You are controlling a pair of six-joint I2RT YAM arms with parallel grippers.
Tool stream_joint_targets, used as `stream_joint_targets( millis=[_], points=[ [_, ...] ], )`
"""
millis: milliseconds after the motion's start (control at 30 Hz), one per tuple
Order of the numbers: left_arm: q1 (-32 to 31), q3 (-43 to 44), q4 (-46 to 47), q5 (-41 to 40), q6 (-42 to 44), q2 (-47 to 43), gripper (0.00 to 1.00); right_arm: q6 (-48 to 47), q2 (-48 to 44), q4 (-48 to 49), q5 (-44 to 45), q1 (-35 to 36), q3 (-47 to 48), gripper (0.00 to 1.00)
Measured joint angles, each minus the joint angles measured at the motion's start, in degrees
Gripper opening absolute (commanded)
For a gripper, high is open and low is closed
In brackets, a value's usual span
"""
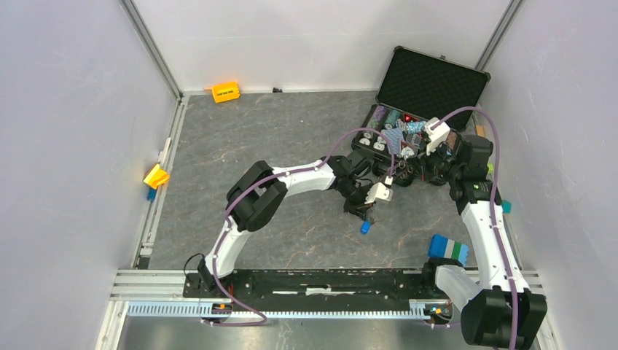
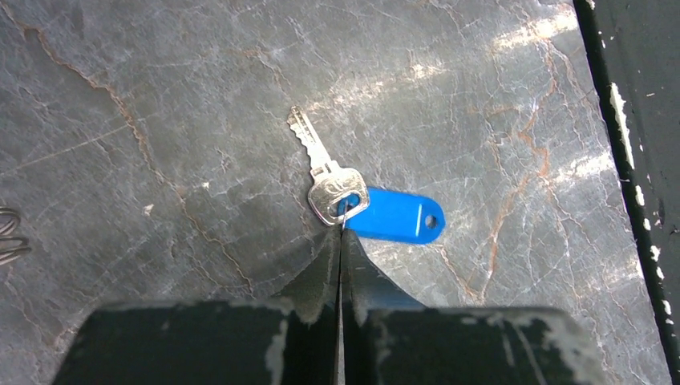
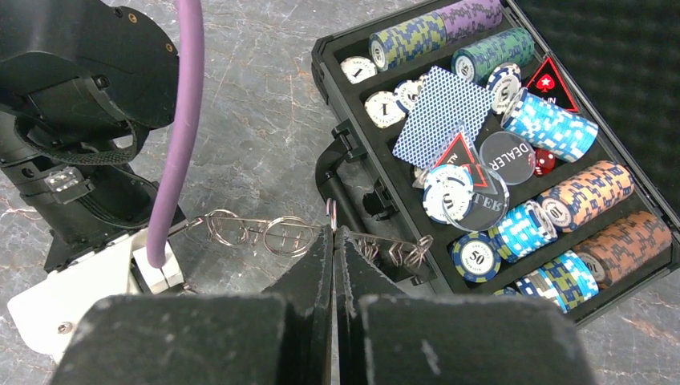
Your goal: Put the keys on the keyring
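A silvery key [image 2: 329, 183] with a blue plastic tag [image 2: 398, 215] lies flat against the grey table. My left gripper [image 2: 341, 228] is shut on the small ring joining key and tag. In the top view the left gripper [image 1: 361, 212] points down at the blue tag [image 1: 365, 227] at mid table. My right gripper [image 3: 333, 231] is shut on the keyring [image 3: 265, 233], a thin wire with several small wire loops strung on it, held above the table beside the chip case. The wire reaches left toward the left arm. The right gripper [image 1: 405, 168] is hard to make out in the top view.
An open black case [image 3: 353, 140] of poker chips and cards stands at the back right, also in the top view [image 1: 430, 84]. A blue, white and green block [image 1: 447, 249] lies near the right arm's base. An orange block [image 1: 225, 92] and a yellow piece [image 1: 156, 176] lie at the left walls.
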Motion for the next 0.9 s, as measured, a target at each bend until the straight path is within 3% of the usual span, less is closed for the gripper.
stream_joint_targets(
  millis=[533, 900],
  points=[
    [1.99, -12.68, 0.68, -0.46, -1.22, -14.25, 0.02, -4.09, 1.01, 1.22, -6.36, 0.96, -3.21, 0.00],
    [9.42, -25.99, 2.36, -0.55, -3.61, -33.33, 0.02, -10.21, 4.81, 4.04, -9.16, 15.98, -6.34, 0.00]
  ],
)
